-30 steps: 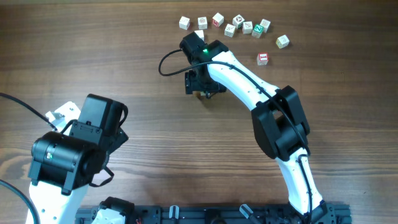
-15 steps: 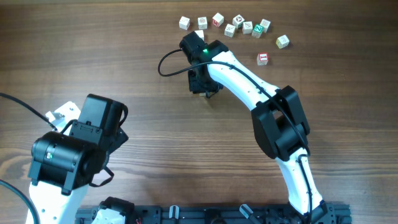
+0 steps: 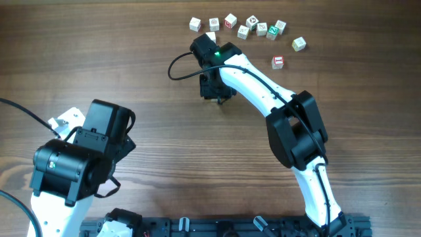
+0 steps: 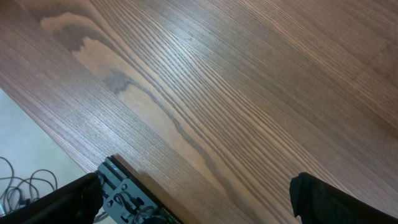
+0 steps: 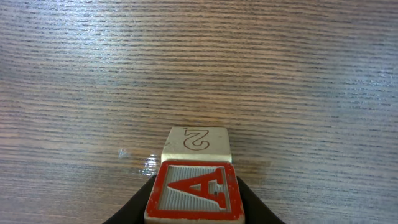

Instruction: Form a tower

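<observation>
At the far middle of the wooden worktop (image 3: 118,72), the right hand (image 3: 216,91) reaches down, its dark fingers (image 5: 138,202) pinching a red-A cube (image 5: 193,186) by two opposite sides. Just beyond it, touching it in the wrist view, sits a pale cube marked 2 (image 5: 198,140). The two make up the tower (image 5: 196,152), though whether one rests on the other cannot be told. A scatter of loose cubes (image 3: 243,30) lies near, farther back. At the near left, the left hand (image 4: 198,200) hangs over bare wood, fingers spread wide.
</observation>
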`<state>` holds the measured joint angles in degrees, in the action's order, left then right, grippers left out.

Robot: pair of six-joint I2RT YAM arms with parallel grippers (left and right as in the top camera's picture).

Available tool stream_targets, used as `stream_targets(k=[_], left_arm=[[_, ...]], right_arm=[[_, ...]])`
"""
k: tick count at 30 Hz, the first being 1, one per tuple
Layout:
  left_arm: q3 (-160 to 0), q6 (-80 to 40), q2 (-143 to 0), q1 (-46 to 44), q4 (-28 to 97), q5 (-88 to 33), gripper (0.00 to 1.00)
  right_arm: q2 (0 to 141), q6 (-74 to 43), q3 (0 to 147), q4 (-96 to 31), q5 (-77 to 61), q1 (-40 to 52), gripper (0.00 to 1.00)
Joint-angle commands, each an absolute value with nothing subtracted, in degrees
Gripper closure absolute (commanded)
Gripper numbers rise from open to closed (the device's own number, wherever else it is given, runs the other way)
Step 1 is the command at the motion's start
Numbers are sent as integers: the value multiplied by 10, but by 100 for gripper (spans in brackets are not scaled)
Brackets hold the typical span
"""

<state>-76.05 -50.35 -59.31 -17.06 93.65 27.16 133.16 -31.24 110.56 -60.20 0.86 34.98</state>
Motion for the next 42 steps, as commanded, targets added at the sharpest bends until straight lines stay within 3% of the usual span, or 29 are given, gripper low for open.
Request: stream_targets(k=[1, 10, 17, 22, 28, 34, 37, 42], left_arm=[[-761, -515, -591, -168, 937, 273, 0], [-761, -515, -591, -168, 937, 273, 0], [-761, -515, -591, -168, 937, 273, 0], [-761, -515, -591, -168, 937, 273, 0], [-761, -515, -591, -168, 937, 273, 0], [-761, -515, -591, -168, 937, 273, 0], [-761, -515, -591, -168, 937, 273, 0], [-761, -515, -591, -168, 937, 273, 0]], right_arm=[[1336, -335, 1112, -609, 2, 348, 67], [1336, -394, 1126, -625, 12, 348, 67], [1336, -407, 1126, -619, 12, 348, 61], [1336, -390, 1126, -615, 12, 348, 50], [1335, -372, 1159, -653, 37, 348, 30], [1335, -346, 1190, -685, 29, 349, 31], [1335, -340, 1190, -691, 30, 349, 41], [1337, -332, 1188, -688, 32, 356, 43]])
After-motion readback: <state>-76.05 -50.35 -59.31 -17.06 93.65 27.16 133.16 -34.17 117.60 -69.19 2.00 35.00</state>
